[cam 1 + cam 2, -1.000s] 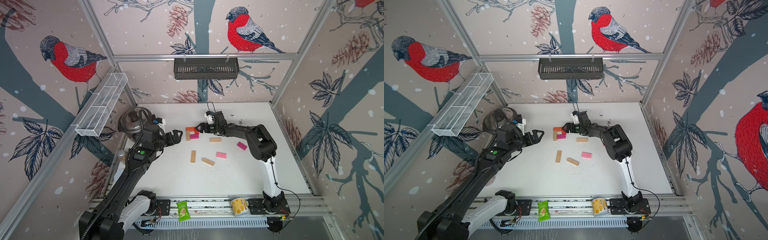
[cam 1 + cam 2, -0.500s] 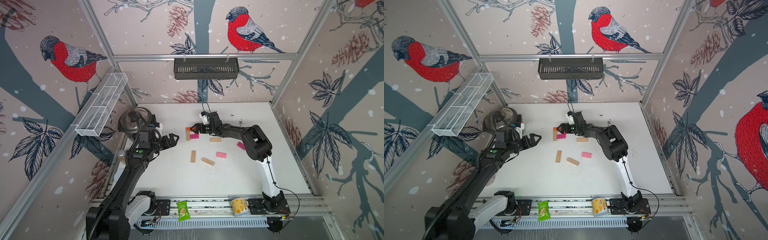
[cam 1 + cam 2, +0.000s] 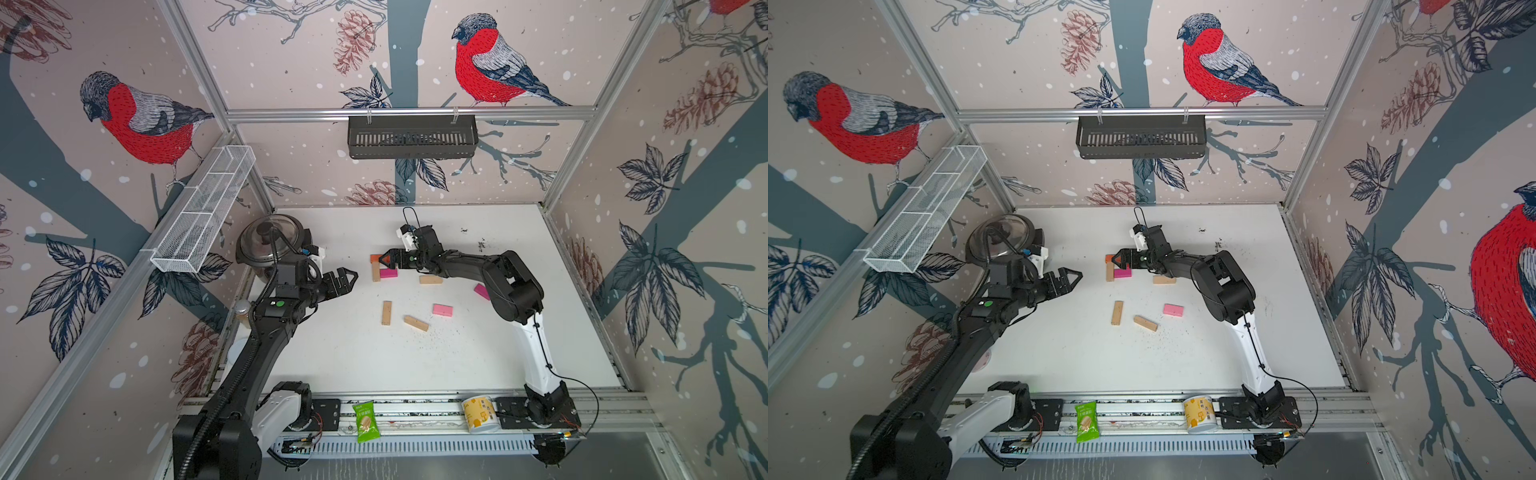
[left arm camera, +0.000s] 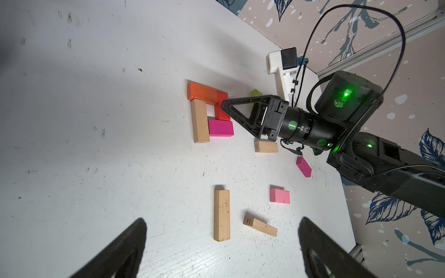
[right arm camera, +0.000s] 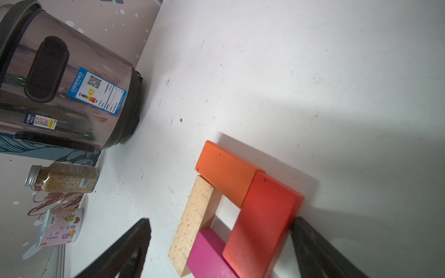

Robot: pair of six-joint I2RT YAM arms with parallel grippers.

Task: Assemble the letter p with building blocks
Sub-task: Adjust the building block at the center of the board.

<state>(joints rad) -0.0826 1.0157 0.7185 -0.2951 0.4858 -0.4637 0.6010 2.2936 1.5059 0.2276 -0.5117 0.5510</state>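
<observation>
Letter p [image 3: 376, 272], unfinished: a flat square loop near the middle of the white table [image 3: 353, 374], toward the back wall. An orange block [image 4: 201, 92] formed the far end, a red block [image 4: 222, 109] and a tan stem block [image 4: 199, 121] the sides, and a magenta block [image 4: 220, 128] the near end, all touching. The right gripper [image 3: 386, 260] stood low over the loop, jaws wide apart and straddling it. One finger [image 5: 313, 243] lay just beside the red block's outer edge, contact not certain, and the tool hid part of that block in the left wrist view. A lime block [image 4: 254, 93] lay behind the right gripper, mostly hidden. A short tan block [image 4: 266, 146] and a dark pink block [image 4: 304, 166] lay close by the right arm. A pale pink block [image 4: 279, 195], a long tan block [image 4: 221, 214] and a slanted tan block [image 4: 260, 223] lay apart nearer the front. The left gripper [image 3: 348, 280] hung above the table left of the loop, jaws apart, well clear of every block. A cooker [image 3: 270, 241] stood in the back left corner, with a spice bottle [image 5: 62, 178] and a small tin [image 5: 60, 231] beside it. A green snack packet [image 3: 365, 422] and a yellow tin [image 3: 480, 414] lay on the front rail.
</observation>
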